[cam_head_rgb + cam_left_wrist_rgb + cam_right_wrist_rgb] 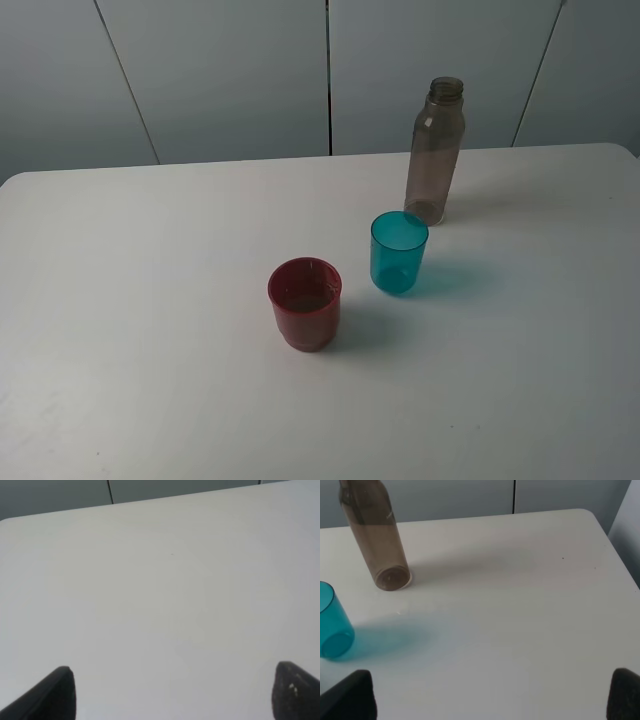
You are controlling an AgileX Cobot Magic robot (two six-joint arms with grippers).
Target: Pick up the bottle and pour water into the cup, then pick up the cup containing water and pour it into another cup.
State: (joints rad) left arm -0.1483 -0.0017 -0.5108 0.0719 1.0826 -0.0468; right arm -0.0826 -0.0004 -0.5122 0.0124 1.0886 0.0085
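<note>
Behind the teal cup (399,252): the upright bottle (435,152) (uncapped)
Red cup (305,303) sits nearer; left gripper (172,692) and right gripper (492,695) both spread, empty.

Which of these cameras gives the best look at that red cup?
The exterior high view does: the red cup stands whole and upright on the table, open mouth visible, left of the teal cup. The left wrist view shows only bare table. The right wrist view catches the teal cup and the bottle, no red cup.
</note>
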